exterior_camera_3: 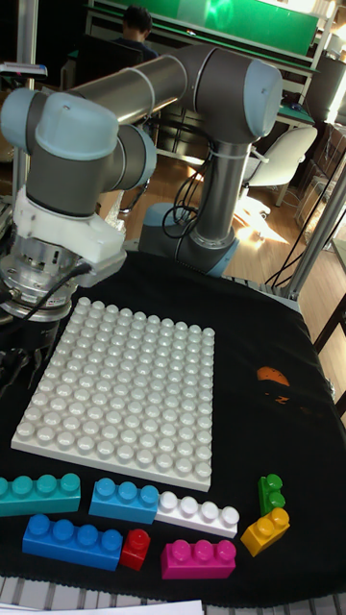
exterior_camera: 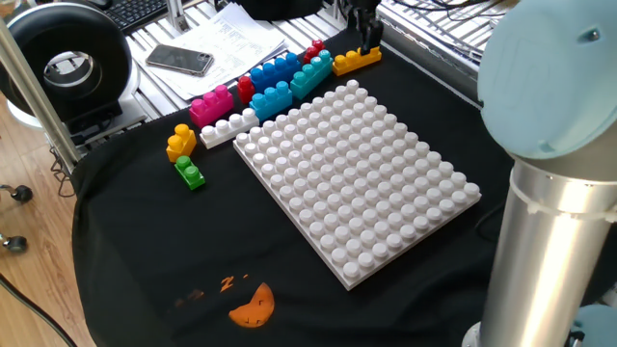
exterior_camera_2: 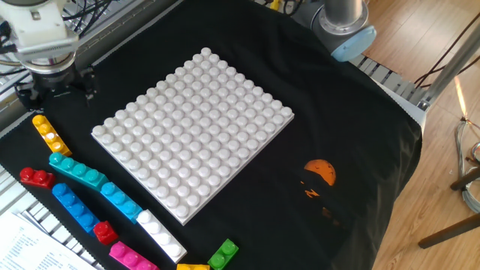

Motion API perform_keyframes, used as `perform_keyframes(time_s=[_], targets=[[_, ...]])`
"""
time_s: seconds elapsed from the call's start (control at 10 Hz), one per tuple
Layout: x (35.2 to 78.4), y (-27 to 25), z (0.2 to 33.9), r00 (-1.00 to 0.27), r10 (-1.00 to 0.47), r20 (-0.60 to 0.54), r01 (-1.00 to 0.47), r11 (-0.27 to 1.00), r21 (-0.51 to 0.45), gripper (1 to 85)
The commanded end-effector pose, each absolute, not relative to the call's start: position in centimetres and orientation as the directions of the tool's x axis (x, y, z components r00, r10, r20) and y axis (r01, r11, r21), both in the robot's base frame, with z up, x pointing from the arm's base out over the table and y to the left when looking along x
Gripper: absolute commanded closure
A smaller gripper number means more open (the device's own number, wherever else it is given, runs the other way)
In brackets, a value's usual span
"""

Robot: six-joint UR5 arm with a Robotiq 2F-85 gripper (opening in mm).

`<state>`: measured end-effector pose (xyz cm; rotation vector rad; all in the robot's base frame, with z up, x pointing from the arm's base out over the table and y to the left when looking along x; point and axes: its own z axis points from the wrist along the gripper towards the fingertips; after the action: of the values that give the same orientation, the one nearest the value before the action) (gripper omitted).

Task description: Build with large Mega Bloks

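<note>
The long orange-yellow Mega Blok (exterior_camera: 357, 60) (exterior_camera_2: 46, 133) lies at the end of a row of loose bricks beside the white studded baseplate (exterior_camera: 357, 173) (exterior_camera_2: 195, 127) (exterior_camera_3: 120, 384). My gripper (exterior_camera: 364, 37) (exterior_camera_2: 56, 88) hangs just beyond that brick, off the baseplate's corner. Its fingers are spread and nothing is between them. The row also holds teal (exterior_camera_2: 77, 172), cyan (exterior_camera_2: 120, 201), blue (exterior_camera_2: 73, 206), red (exterior_camera_2: 35, 178), pink (exterior_camera: 212, 104) and white (exterior_camera: 227, 127) bricks. In the tall fixed view the gripper and much of the arm show, at the left edge.
A small yellow brick (exterior_camera: 180, 142) and a green one (exterior_camera: 190, 173) lie apart on the black cloth. A phone (exterior_camera: 179, 60) and papers sit behind the row. An orange print (exterior_camera: 253, 306) marks the cloth. The arm's column (exterior_camera: 549, 231) stands at the right.
</note>
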<state>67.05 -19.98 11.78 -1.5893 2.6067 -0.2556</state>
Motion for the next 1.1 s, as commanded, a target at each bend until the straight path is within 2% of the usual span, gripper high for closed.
perform_keyframes(time_s=[0.0,0.3,0.4,0.7,1.0], targets=[[67.6,-18.3,11.9,-0.626,-0.774,-0.097,-0.760,0.633,-0.146,11.0],[67.3,-20.8,10.5,-0.346,-0.938,0.033,-0.929,0.338,-0.148,12.0],[68.4,-22.3,10.0,-0.279,-0.958,0.067,-0.946,0.262,-0.191,11.7],[71.5,-23.3,8.8,-0.100,-0.993,0.062,-0.967,0.083,-0.240,5.7],[72.9,-24.5,7.7,-0.043,-0.999,0.007,-0.975,0.040,-0.219,2.7]])
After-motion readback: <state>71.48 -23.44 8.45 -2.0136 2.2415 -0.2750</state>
